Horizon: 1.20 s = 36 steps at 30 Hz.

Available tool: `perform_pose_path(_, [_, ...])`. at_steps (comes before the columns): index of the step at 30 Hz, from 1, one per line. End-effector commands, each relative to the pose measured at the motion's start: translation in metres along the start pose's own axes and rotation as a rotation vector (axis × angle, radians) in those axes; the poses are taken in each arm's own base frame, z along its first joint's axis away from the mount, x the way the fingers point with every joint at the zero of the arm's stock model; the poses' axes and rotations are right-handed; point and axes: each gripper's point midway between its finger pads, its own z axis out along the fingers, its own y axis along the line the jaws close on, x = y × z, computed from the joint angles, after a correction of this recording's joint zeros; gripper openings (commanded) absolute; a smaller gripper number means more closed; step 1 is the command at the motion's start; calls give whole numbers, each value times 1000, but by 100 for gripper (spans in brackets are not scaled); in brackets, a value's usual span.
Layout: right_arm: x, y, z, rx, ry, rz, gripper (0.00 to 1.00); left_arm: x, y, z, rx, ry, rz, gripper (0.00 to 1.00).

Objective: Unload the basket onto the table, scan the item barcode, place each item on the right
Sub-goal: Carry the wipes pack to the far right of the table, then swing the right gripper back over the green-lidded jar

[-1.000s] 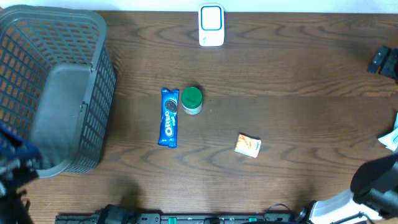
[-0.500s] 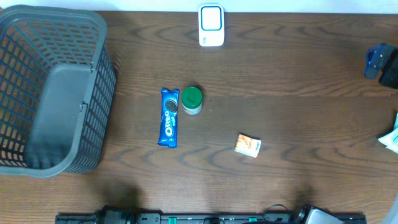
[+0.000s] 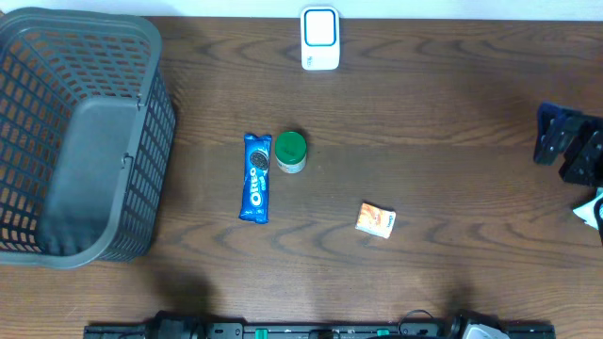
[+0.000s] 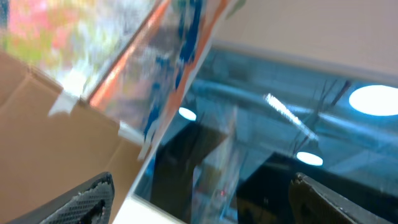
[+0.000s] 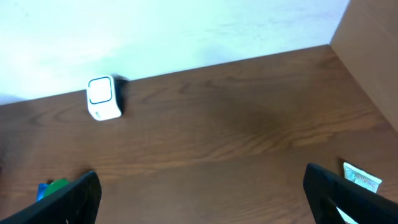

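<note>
Overhead, the dark wooden table (image 3: 452, 113) carries three small goods near its middle. A blue Oreo biscuit packet (image 3: 256, 179) lies lengthwise. A small jar with a green lid (image 3: 290, 151) sits just right of the packet's far end, touching it or nearly so. A small orange-and-white carton (image 3: 376, 220) lies apart to the near right. The print on the jar and carton is too small to read.

A white barcode scanner with a blue-edged window (image 3: 320, 38) stands at the far edge, well apart from them. A grey plastic lattice basket (image 3: 155, 141) fills the left side. The right gripper (image 3: 563, 146) shows at the right edge, partly cut off. In the right wrist view its fingertips (image 5: 74, 199) sit in the bottom corners, spread wide over bare table, with the scanner at the upper left and slivers of jar and packet at the lower left. A white scrap (image 3: 592, 209) at the right edge is cut off and unidentifiable.

The left gripper (image 4: 199, 205) is outside the overhead frame. Its own blurred view points off the table at cardboard and ceiling lights, jaws spread with nothing between them.
</note>
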Motion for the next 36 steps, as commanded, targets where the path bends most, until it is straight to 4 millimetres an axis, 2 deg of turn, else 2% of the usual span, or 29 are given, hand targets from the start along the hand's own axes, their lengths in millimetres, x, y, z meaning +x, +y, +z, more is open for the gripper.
perform_pose_path(1, [1,20,-7,-91,-9,-85,99,39,-2,6,-11,99,-44,90])
perform_pose_path(2, [2,29,-8,-147,-6,-119,99,53,-9,7,25,133,-30,90])
perform_pose_path(3, [4,40,-8,-210,-1,-130,99,80,-18,8,76,185,-9,90])
perform_pose_path(4, [4,45,-8,-242,1,-129,99,98,-22,8,99,215,5,90])
perform_pose_path(8, [7,53,2,-308,37,-113,99,157,-19,8,99,288,55,90])
perform_pose_path(11, [17,61,16,-354,117,-68,99,206,-13,2,93,364,107,90])
perform_pose_path(14, [29,75,27,-405,193,-76,99,245,-6,-8,90,443,145,90])
perform_pose_path(17, [40,103,34,-513,259,-100,99,276,-8,-19,134,512,162,90])
perform_pose_path(23, [51,162,44,-753,370,-79,99,316,-4,-35,164,611,189,90])
perform_pose_path(26, [71,179,68,-681,439,-152,99,334,1,-42,154,653,193,90])
perform_pose_path(29, [92,197,101,-475,493,-158,99,351,6,-50,149,699,203,90])
perform_pose_path(31, [104,217,118,-394,494,-188,99,360,9,-55,145,720,214,90])
perform_pose_path(36, [150,278,151,-395,563,-222,99,376,16,-65,138,760,228,90])
